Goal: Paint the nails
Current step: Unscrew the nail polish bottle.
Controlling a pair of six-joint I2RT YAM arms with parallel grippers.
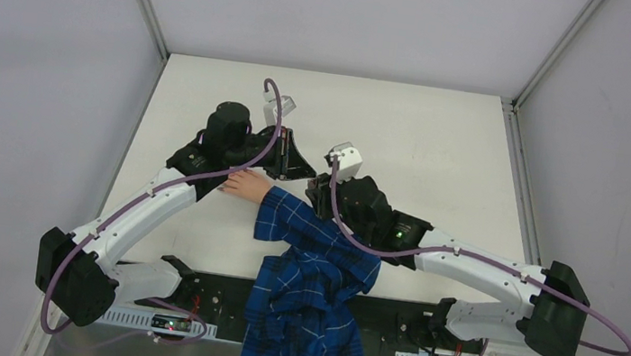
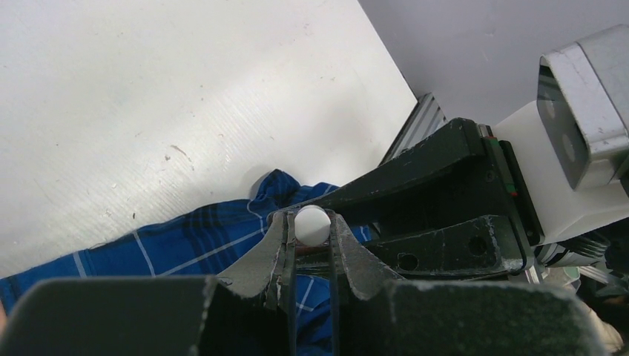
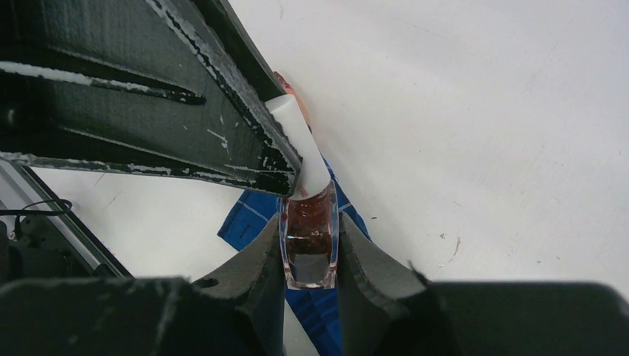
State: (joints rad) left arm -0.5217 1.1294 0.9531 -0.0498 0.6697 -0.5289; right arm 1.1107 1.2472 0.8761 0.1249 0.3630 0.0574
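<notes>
A pale pinkish hand (image 1: 246, 185) lies on the table, with a blue plaid sleeve (image 1: 306, 263) running to the near edge. Its nails are just beside my left arm. My right gripper (image 3: 308, 231) is shut on a small glass polish bottle (image 3: 308, 241) of dark red polish, held above the sleeve (image 3: 248, 215). My left gripper (image 2: 312, 222) is shut on the bottle's white cap (image 2: 312, 225), which also shows in the right wrist view (image 3: 300, 144). The two grippers meet just right of the hand: the left gripper (image 1: 297, 169) and the right gripper (image 1: 321, 188).
The white table (image 1: 424, 155) has grey walls and metal rails at its edges. The sleeve hangs over the near edge between the arm bases. My right gripper's black fingers (image 2: 445, 193) fill the right of the left wrist view.
</notes>
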